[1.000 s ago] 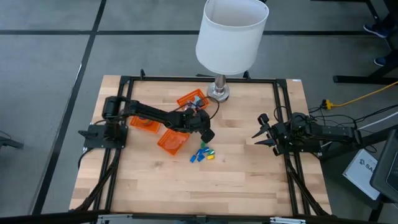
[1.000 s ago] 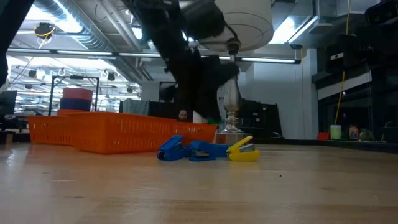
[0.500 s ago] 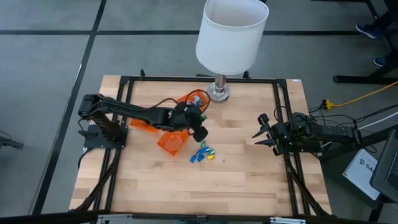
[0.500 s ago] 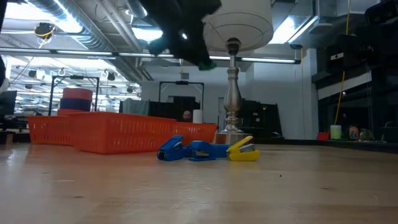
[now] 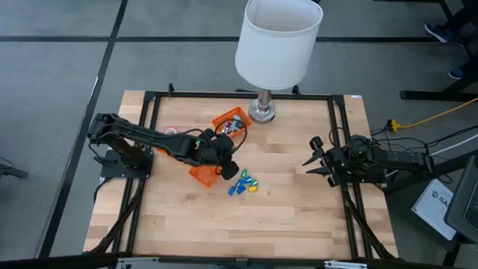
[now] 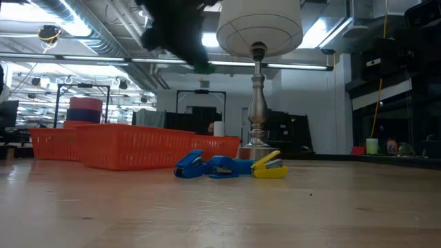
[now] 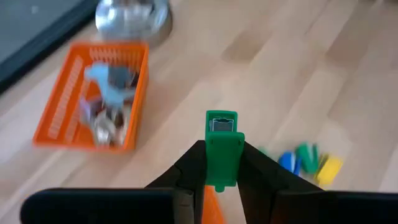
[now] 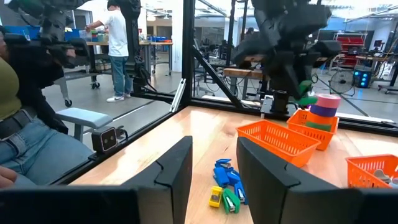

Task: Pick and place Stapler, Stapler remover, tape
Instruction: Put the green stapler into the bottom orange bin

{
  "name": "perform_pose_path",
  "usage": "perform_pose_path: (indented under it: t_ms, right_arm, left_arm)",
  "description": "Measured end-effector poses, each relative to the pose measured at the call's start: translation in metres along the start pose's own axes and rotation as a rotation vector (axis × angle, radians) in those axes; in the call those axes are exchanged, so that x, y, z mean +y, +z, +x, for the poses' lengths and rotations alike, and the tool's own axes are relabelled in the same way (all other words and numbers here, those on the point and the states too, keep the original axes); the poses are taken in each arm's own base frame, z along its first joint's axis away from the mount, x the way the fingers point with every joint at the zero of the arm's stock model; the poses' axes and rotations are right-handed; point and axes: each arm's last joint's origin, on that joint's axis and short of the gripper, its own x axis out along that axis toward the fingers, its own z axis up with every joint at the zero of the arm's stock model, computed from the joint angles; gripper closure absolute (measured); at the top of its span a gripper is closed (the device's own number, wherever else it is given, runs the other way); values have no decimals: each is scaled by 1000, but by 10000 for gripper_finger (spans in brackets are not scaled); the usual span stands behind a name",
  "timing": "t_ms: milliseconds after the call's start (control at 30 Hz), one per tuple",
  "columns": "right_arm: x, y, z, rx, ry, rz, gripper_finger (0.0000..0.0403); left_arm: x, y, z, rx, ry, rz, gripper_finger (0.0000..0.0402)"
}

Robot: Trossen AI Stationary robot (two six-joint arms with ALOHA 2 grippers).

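My left gripper (image 5: 228, 170) hangs high above the near-left orange basket (image 5: 200, 175), shut on a small green stapler (image 7: 221, 140) that also shows in the low view (image 6: 203, 67). A pile of small blue, green and yellow pieces (image 5: 243, 184) lies on the wood to its right and is seen again in the low view (image 6: 227, 166). Rolls of tape (image 8: 324, 109) stand stacked in an orange basket on the left. My right gripper (image 5: 309, 162) waits open at the table's right side, touching nothing. My left gripper pinches the green stapler between its two fingers (image 7: 189, 168), one on each long side of its rear half (image 7: 222, 168). The fingers slant down from above and lie along it. The stapler is lifted clear, its front end sticking out past the fingertips.
A far orange basket (image 5: 230, 122) with mixed items sits by the lamp base (image 5: 261, 112); the white shade (image 5: 278, 41) overhangs the far edge. A black frame rail (image 5: 224, 95) runs around the table. Bare wood lies along the near half. People show beyond the table.
My left gripper has risen well above the table with the green stapler in its fingers, then drawn back toward the table's left, from beside the pile to over the near-left orange basket. The pile has stayed where it was.
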Motion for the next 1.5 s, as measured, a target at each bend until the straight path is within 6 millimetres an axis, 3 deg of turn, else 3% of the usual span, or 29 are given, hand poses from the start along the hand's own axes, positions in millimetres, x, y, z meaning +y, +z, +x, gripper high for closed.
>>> perform_pose_path:
  t_ms: [367, 633, 967, 1233, 1500]
  right_arm:
    - [0, 0, 0, 0, -1, 0, 274]
    - [0, 0, 0, 0, 0, 0, 274]
    - [0, 0, 0, 0, 0, 0, 274]
    - [0, 0, 0, 0, 0, 0, 274]
    - [0, 0, 0, 0, 0, 0, 274]
  left_arm:
    - [2, -27, -6, 179, 42, 105, 336]
    - [12, -62, 13, 330, 62, 99, 336]
    - [28, -94, 37, 356, 100, -16, 336]
    - [42, -106, 56, 312, 126, -277, 324]
    - [50, -109, 61, 315, 157, -334, 323]
